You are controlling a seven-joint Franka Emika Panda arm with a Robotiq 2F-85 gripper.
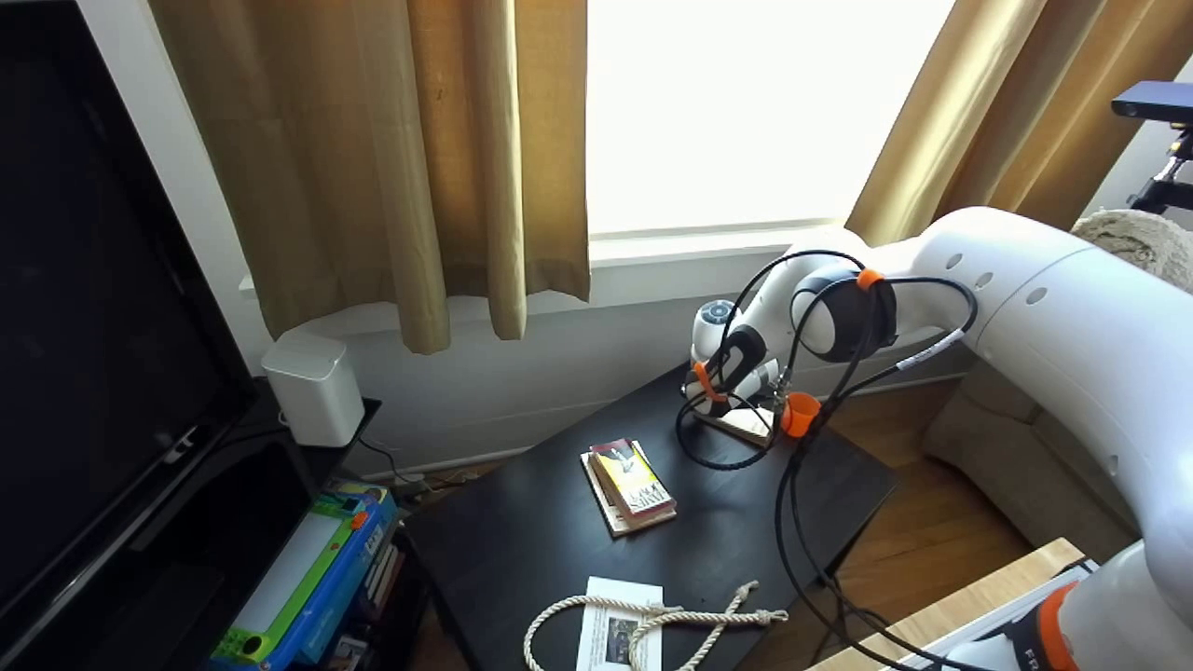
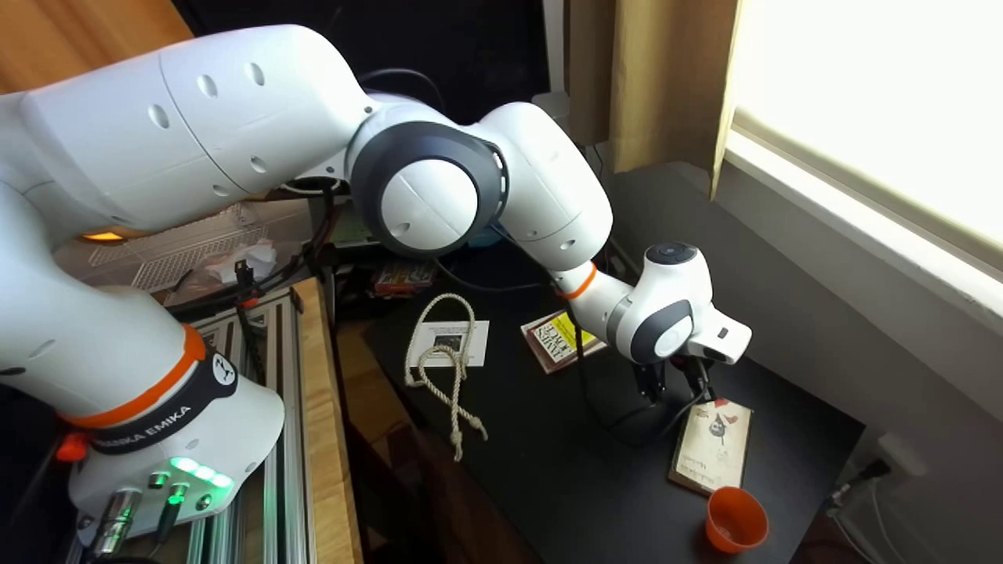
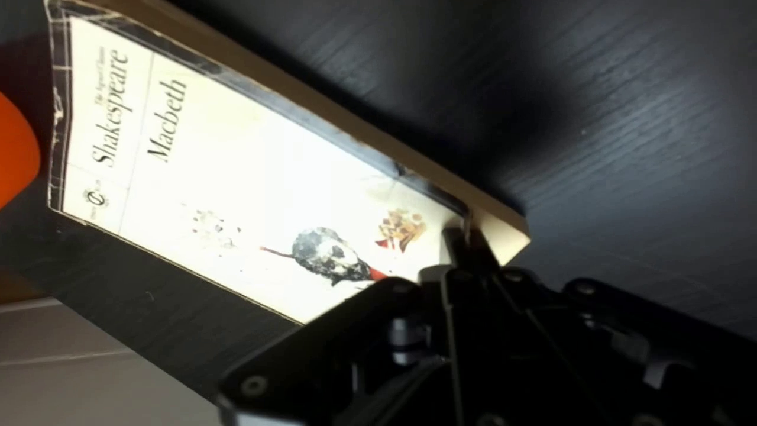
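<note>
Fingers (image 3: 485, 258) pinching book (image 3: 236, 160) edge, cup (image 3: 15, 151) — opposite end

The arm (image 2: 439, 196) reaches outward and down, jaws nearly together

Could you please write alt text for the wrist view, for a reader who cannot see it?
A black gripper, tips together, apparently pinches the front cover of a Shakespeare Macbeth paperback. The book lies face up on a dark wood-grain table, with part of an orange cup at the picture's left edge.
</note>
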